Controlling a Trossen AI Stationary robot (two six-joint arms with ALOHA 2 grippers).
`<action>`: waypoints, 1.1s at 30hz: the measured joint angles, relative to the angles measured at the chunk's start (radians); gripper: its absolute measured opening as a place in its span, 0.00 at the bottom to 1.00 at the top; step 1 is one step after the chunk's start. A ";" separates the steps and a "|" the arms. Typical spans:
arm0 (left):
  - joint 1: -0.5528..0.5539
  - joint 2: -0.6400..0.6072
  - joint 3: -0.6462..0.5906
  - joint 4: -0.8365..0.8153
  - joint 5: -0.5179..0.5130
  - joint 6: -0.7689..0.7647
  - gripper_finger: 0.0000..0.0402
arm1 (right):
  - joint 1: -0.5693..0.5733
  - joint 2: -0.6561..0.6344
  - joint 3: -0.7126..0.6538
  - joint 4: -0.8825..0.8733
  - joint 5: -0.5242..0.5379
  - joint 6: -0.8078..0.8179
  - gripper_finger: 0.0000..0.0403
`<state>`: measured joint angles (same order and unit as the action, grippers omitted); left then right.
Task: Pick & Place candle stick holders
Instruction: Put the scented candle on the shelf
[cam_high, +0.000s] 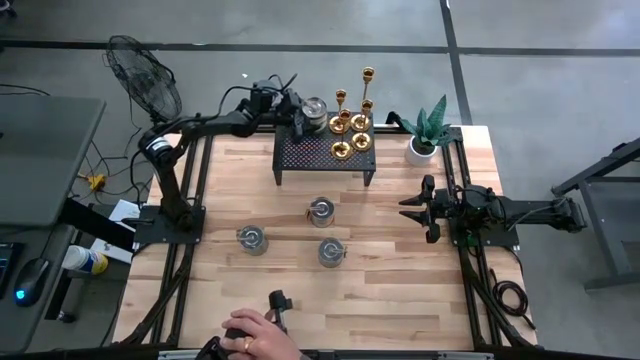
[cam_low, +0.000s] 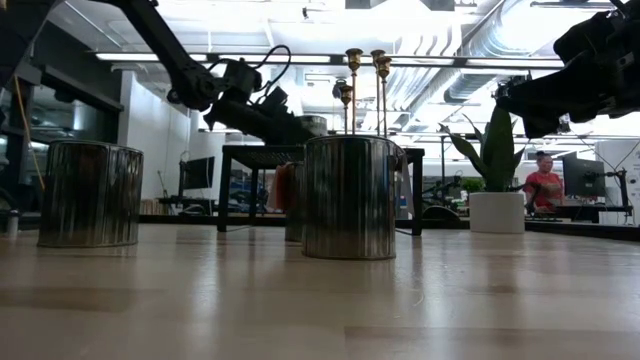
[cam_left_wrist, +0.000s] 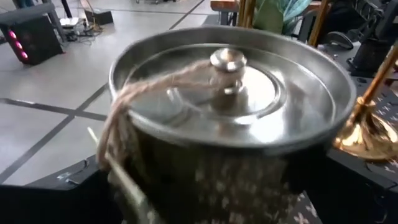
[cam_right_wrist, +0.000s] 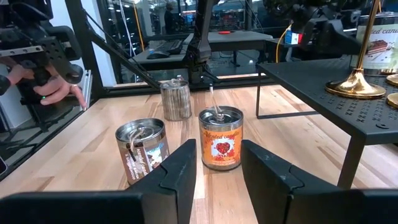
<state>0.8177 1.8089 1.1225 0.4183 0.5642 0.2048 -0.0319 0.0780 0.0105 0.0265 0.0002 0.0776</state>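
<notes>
Several gold candle stick holders stand by their round bases on the right part of a black perforated shelf; their tops show in the low view. My left gripper is at the shelf's far left corner, right against a silver lidded tin. That tin, with a knob and a twine loop, fills the left wrist view, and a gold base shows beside it. My right gripper is open and empty at the table's right side, pointing left.
Three more tins stand on the wooden table. A potted plant stands at the far right, beside the shelf. A person's hand holds a black device at the near edge. A fan stands off the table's far left.
</notes>
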 joint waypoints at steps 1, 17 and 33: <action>0.000 -0.006 -0.008 0.000 -0.008 0.000 0.97 | 0.000 0.000 0.000 0.000 0.000 0.000 0.29; 0.000 -0.068 -0.060 0.002 -0.057 0.030 0.97 | 0.000 0.000 0.000 0.000 0.000 0.000 0.29; 0.000 -0.126 -0.111 0.030 -0.038 0.053 0.97 | 0.000 0.000 0.000 0.000 0.000 0.000 0.29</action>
<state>0.8181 1.6830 1.0120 0.4483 0.5262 0.2573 -0.0321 0.0784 0.0107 0.0265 0.0000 0.0778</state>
